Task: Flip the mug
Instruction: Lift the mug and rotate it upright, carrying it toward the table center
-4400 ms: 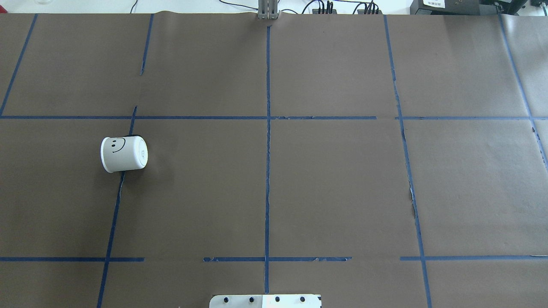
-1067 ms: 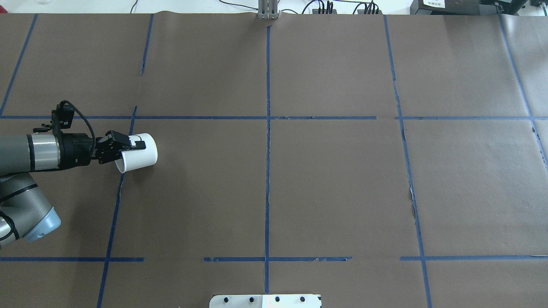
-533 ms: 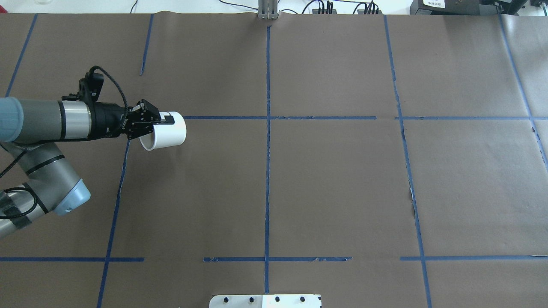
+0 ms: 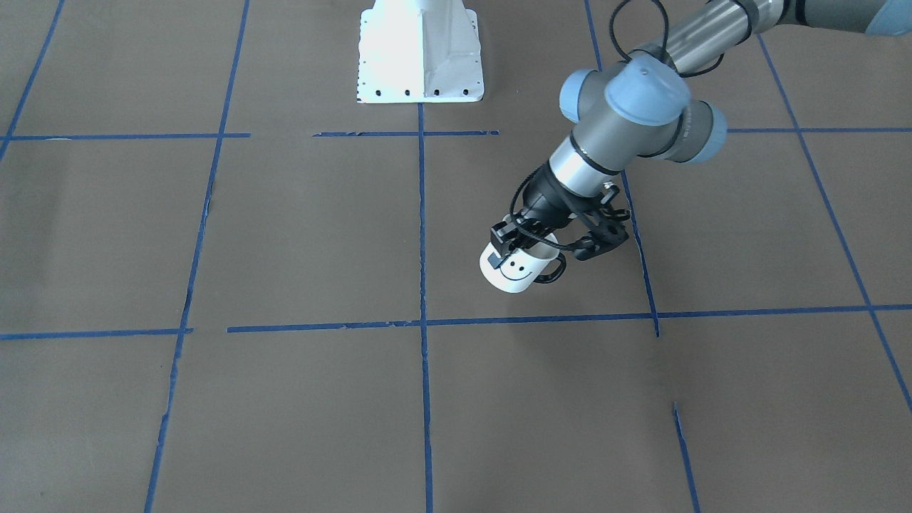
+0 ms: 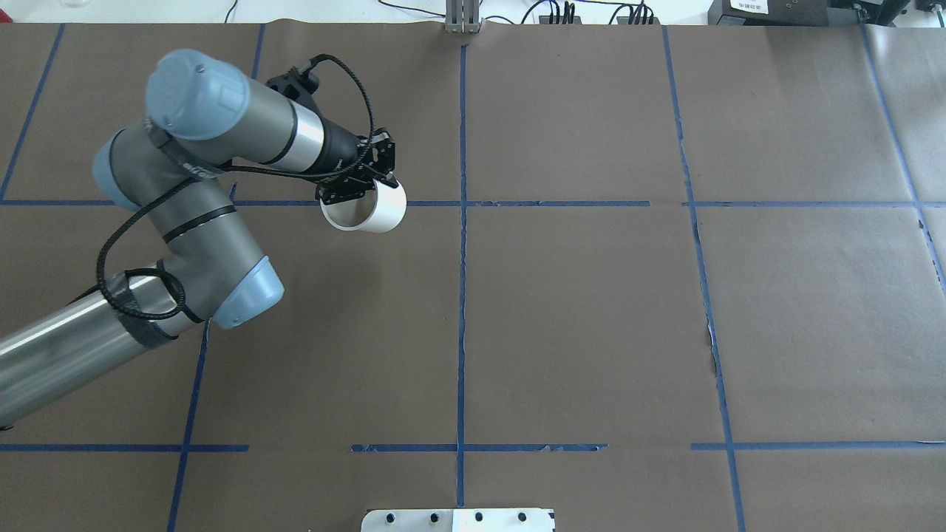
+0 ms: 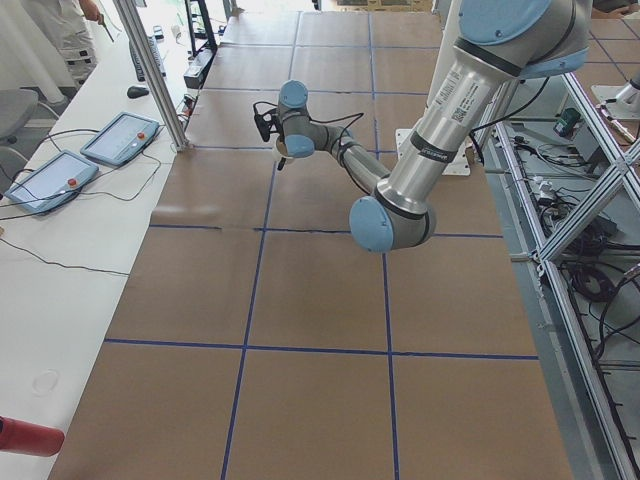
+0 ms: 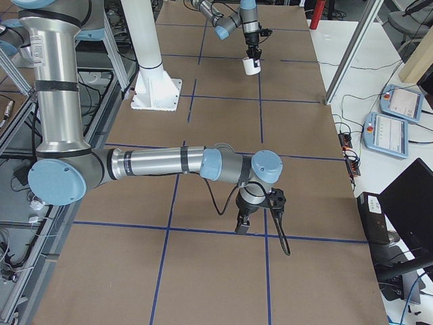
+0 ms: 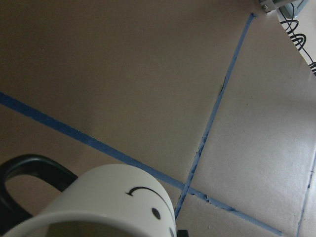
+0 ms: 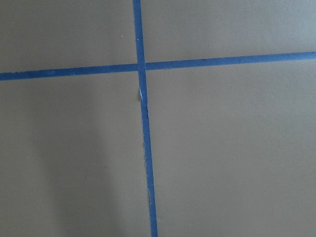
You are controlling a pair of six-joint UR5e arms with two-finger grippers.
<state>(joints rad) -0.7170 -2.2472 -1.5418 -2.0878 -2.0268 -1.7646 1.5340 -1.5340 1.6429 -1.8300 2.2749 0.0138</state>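
Observation:
The white mug [image 5: 367, 211] with a black smiley face hangs above the table, left of the middle. It is tilted, with its mouth up toward the robot. My left gripper [image 5: 360, 186] is shut on its rim from above. In the front-facing view the mug [image 4: 518, 271] shows its smiley upright and its black handle [image 4: 553, 274] to the right, under the left gripper [image 4: 514, 242]. The left wrist view shows the mug's rim and face [image 8: 113, 200] and its handle [image 8: 24, 180]. My right gripper [image 7: 246, 225] shows only in the exterior right view, low over the table, and it is open.
Brown paper with blue tape grid lines [image 5: 463, 222] covers the table. The robot's white base plate [image 4: 419, 53] sits at the robot's edge. Cables and a metal post [image 5: 463, 16] stand at the far edge. The right wrist view shows only a tape cross [image 9: 140, 66].
The mug sat alone at the table's left. My left arm took it by the rim, lifted it, carried it right and away from the robot, and turned its mouth upward.

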